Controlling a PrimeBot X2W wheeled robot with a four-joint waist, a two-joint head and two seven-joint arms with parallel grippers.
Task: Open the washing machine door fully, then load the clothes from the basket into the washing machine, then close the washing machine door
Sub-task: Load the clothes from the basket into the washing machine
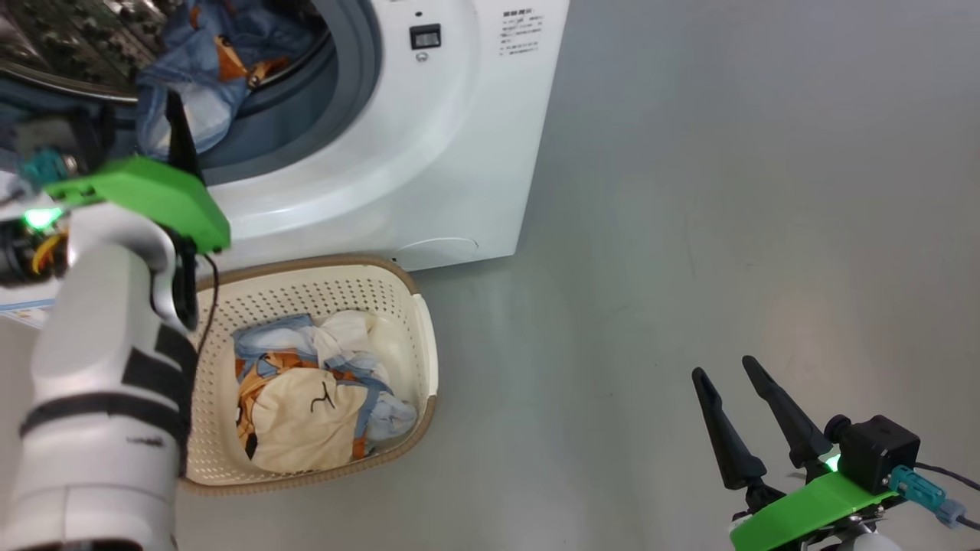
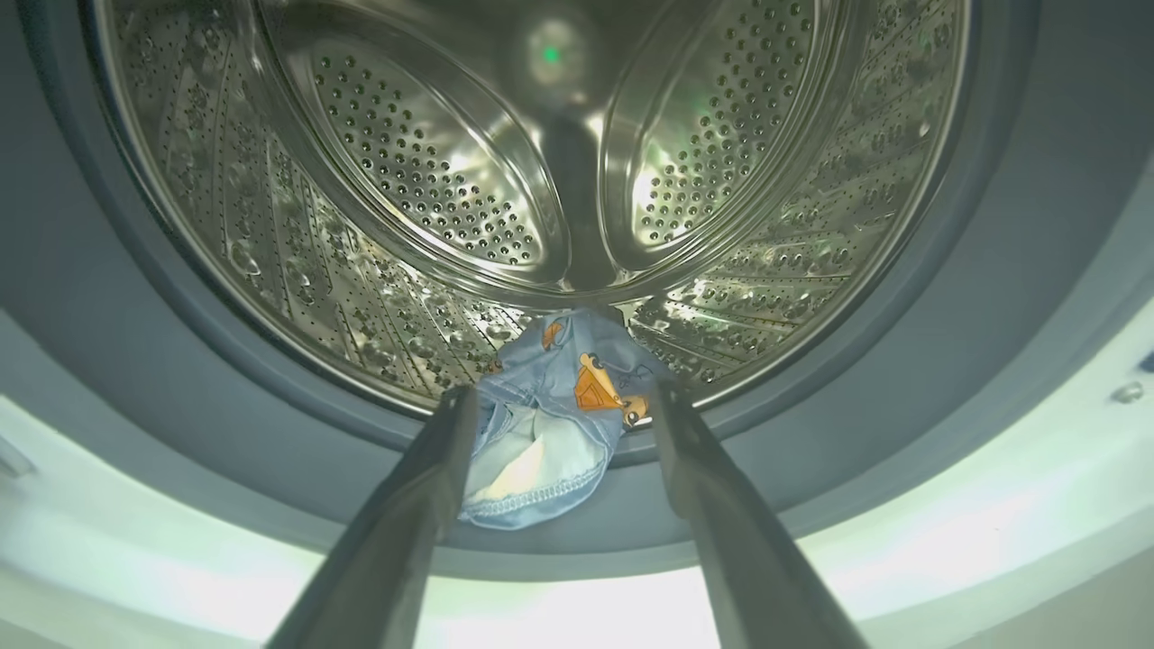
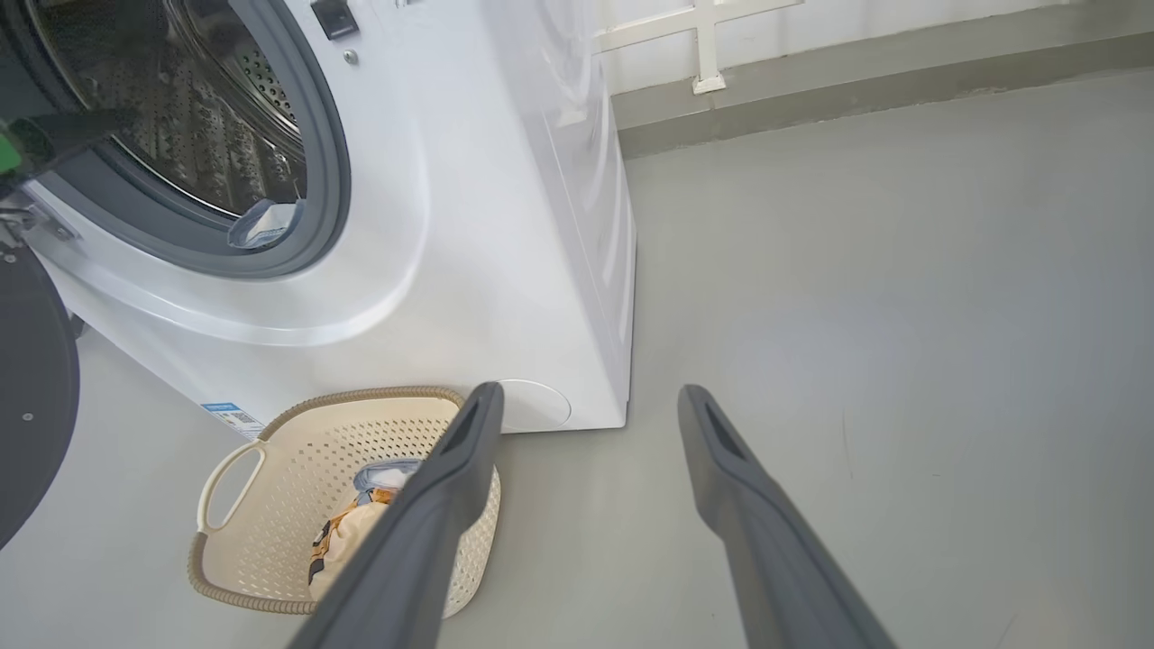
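Hanging at the washer mouth, the left pincer stands spread, a blue garment draped over the grey seal ahead. The right pincer is apart too, empty over the floor; more clothes lie in the basket.

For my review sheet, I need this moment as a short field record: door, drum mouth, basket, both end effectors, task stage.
door: washing machine door swung open
drum mouth: one blue printed garment draped over the grey seal
basket: basket on the floor before the washing machine, holding cream and blue clothes
left end effector: open at the drum mouth, garment between its fingers, not gripped
right end effector: open, empty, above the floor
task stage: loading partway; door not yet closed
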